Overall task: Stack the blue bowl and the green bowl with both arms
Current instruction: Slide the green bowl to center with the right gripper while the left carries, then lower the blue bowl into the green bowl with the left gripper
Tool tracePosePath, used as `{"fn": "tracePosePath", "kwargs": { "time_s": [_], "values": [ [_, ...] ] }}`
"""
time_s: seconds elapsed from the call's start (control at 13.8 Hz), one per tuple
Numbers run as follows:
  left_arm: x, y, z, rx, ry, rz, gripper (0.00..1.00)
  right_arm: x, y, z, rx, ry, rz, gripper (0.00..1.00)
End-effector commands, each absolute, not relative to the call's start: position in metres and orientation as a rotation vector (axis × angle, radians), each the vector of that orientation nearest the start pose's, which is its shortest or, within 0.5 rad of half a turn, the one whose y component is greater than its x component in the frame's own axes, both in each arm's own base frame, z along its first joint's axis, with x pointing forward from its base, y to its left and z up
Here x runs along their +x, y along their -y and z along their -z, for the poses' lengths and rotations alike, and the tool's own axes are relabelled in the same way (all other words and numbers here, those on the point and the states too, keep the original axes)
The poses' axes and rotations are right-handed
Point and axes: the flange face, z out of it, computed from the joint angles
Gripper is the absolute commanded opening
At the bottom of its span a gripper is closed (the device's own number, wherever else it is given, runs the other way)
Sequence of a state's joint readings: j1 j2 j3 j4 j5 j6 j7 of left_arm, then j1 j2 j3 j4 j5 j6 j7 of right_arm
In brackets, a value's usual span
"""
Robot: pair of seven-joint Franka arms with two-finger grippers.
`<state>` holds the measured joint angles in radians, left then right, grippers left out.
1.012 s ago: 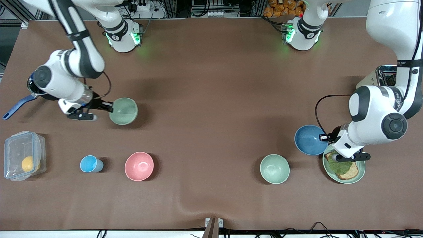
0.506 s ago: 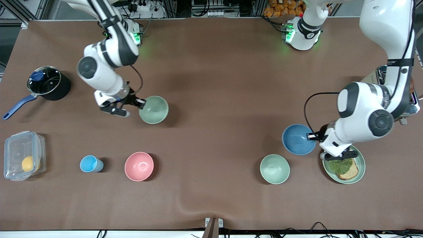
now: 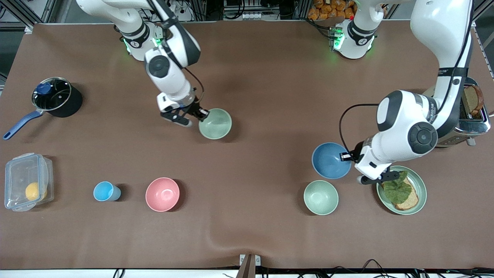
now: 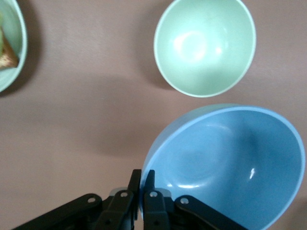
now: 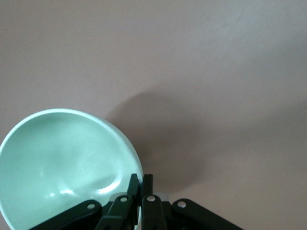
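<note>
My left gripper (image 3: 347, 156) is shut on the rim of the blue bowl (image 3: 330, 160) and holds it in the air over the table, beside the green plate; the bowl also shows in the left wrist view (image 4: 230, 165), pinched by my left gripper (image 4: 143, 179). My right gripper (image 3: 203, 114) is shut on the rim of a pale green bowl (image 3: 215, 123), held up over the table's middle; it also shows in the right wrist view (image 5: 62, 163), pinched by my right gripper (image 5: 141, 184). A second look-alike green bowl (image 3: 320, 197) stands on the table under the blue bowl's near edge (image 4: 205, 45).
A green plate (image 3: 420, 185) with bread and lettuce sits by the left arm. A toaster (image 3: 469, 112) stands at the left arm's end. A pink bowl (image 3: 162, 194), light-blue cup (image 3: 105, 191), clear box (image 3: 26, 181) and black pot (image 3: 54, 97) lie toward the right arm's end.
My right gripper has carried its green bowl from the pot's side toward the table's middle. My left gripper has carried the blue bowl toward the middle, away from the plate.
</note>
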<state>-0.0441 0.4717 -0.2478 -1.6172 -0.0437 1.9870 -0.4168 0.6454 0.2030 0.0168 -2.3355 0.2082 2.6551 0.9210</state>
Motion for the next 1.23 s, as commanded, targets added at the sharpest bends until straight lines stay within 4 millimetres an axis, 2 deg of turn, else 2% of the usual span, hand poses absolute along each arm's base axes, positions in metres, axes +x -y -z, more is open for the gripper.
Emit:
{"fn": "tracePosePath", "kwargs": {
  "time_s": [0.0,0.29,0.51,0.58,0.65,0.72,0.94,1.08,1.16],
  "values": [
    [0.634,0.205,-0.365,-3.263,0.325,-0.244,0.0,0.416,-0.349,-0.267,-2.876,-0.717,0.005,0.0],
    [0.616,0.253,-0.371,-3.27,0.368,-0.275,0.0,0.391,-0.407,-0.24,-2.892,-0.748,-0.037,0.0],
    [0.602,0.286,-0.372,-3.261,0.373,-0.285,0.0,0.381,-0.426,-0.226,-2.895,-0.788,-0.053,0.0],
    [0.601,0.288,-0.372,-3.258,0.377,-0.285,0.0,0.382,-0.425,-0.226,-2.895,-0.79,-0.051,0.5],
    [0.6,0.29,-0.372,-3.258,0.377,-0.286,0.0,0.383,-0.424,-0.226,-2.893,-0.804,-0.053,0.84],
    [0.599,0.29,-0.371,-3.255,0.381,-0.291,0.0,0.385,-0.424,-0.228,-2.886,-0.819,-0.05,0.97],
    [0.582,0.303,-0.371,-3.249,0.368,-0.287,0.0,0.4,-0.422,-0.246,-2.866,-0.839,-0.049,1.0],
    [0.561,0.309,-0.368,-3.244,0.335,-0.275,0.0,0.418,-0.421,-0.269,-2.876,-0.869,-0.094,1.0],
    [0.551,0.314,-0.366,-3.247,0.329,-0.262,0.0,0.435,-0.417,-0.283,-2.885,-0.908,-0.133,1.0]
  ]
}}
